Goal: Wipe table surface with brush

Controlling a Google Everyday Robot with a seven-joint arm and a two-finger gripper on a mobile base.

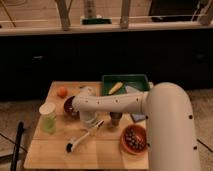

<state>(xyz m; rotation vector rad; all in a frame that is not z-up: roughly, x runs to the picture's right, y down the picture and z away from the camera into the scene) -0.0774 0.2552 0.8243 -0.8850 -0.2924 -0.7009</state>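
The table surface (50, 150) is a small top of light tan wooden planks in the lower middle of the camera view. The brush (84, 136) lies on it, white handle slanting up to the right, black head (71, 147) at the lower left. My white arm reaches in from the right across the table. My gripper (89, 120) hangs at the arm's left end, just above the upper end of the brush handle.
A green tray (137, 80) with a yellow item (115, 88) stands at the back. An orange fruit (61, 91) and a dark red bowl (69, 106) are at the back left. A pale green cup (48, 117) stands left. A bowl of dark fruit (134, 139) is front right.
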